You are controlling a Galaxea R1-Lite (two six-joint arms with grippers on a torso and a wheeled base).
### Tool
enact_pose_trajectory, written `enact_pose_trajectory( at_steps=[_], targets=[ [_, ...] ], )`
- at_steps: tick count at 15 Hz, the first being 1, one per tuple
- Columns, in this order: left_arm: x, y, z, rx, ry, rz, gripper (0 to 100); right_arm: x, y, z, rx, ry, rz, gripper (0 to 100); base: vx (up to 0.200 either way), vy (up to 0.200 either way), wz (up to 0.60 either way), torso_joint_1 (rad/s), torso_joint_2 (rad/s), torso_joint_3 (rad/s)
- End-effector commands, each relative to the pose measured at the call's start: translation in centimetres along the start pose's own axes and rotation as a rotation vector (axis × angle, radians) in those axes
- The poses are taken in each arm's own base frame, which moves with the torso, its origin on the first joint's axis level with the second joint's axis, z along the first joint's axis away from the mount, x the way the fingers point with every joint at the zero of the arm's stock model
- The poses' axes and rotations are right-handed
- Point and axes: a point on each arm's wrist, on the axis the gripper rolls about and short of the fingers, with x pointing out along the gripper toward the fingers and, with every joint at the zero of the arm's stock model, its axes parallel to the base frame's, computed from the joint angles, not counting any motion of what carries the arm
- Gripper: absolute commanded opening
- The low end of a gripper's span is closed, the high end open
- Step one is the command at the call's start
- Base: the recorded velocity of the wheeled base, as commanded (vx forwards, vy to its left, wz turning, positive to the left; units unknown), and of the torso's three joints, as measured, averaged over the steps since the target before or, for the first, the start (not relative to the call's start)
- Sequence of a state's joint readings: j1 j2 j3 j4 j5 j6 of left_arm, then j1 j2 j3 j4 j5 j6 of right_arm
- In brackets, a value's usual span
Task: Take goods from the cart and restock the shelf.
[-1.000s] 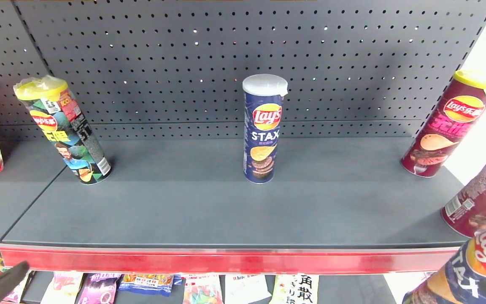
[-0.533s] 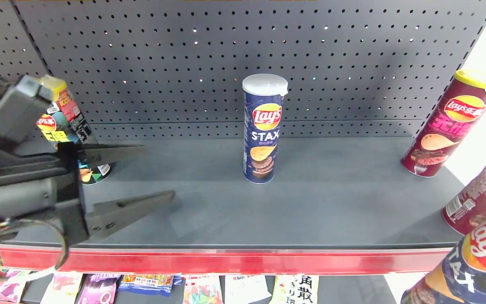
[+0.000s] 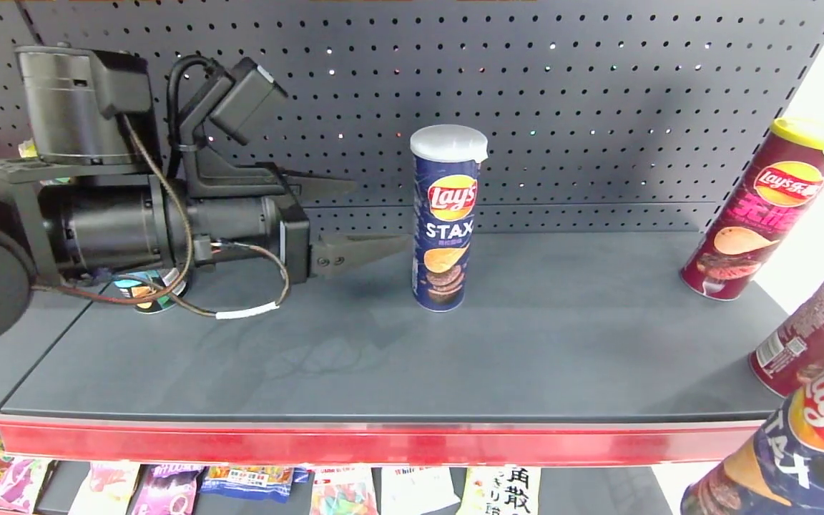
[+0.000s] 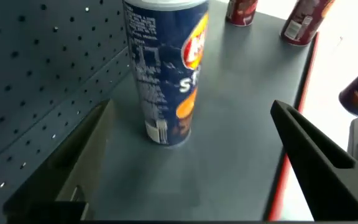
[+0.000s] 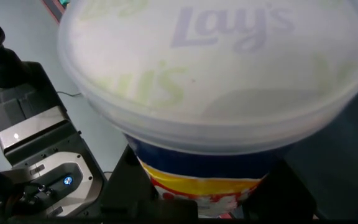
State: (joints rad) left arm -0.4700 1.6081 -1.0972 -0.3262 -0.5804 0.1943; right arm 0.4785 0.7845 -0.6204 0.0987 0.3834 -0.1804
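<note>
The standing blue chip can (image 3: 446, 214) is upright near the middle of the grey shelf (image 3: 526, 357), its long axis vertical, its white lid on top and its printed front facing out toward the shelf's front edge. The left gripper (image 3: 383, 214) lies level over the shelf to the can's left, with both fingers pointing at the can. The jaws are spread wide, wider than the can, with nothing between them. The far finger runs close along the pegboard back panel (image 3: 562, 86), and the near finger ends just beside the can's left side at mid-height; whether it touches cannot be told. In the left wrist view the can stands ahead of the fingertips, roughly in line with the gap between them. At the shelf's right end, in front of the shelf and below its level, a second blue chip can (image 3: 805, 443) hangs tilted, its long axis slanting. In the right wrist view its pale lid faces the camera and the right gripper (image 5: 207, 199) is closed around its body, a dark finger on either side. A maroon chip can (image 3: 759, 214) stands at the right end of the shelf, and another maroon can (image 3: 812, 336) is at the shelf's right edge nearer the front. The foot of a multicoloured can (image 3: 141, 295) shows beneath the left arm. A red rail (image 3: 383, 440) fronts the shelf, with snack packets (image 3: 340, 490) on the level below.
</note>
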Motion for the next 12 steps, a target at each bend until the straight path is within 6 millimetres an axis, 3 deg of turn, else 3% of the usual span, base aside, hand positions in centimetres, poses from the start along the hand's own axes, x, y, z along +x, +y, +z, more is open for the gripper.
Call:
enact_pose_trajectory(
  at_steps=[1,7,12],
  targets=[
    [2.0,0.9,-0.3,-0.005,0.010,-0.010,100,0.2,-0.1,0.2,0.000,0.002,0.001,0,0.000,0.000,0.00,0.000,0.00,0.000],
    [5.3,2.1,0.5,0.013,-0.022,-0.032,100,0.5,-0.3,0.6,0.002,0.007,0.001,0,0.000,0.000,0.00,0.000,0.00,0.000],
    [6.8,2.3,0.3,0.012,-0.018,-0.051,100,0.6,-0.4,0.6,0.003,0.009,0.002,0,0.000,0.000,0.00,0.000,0.00,0.000]
  ],
)
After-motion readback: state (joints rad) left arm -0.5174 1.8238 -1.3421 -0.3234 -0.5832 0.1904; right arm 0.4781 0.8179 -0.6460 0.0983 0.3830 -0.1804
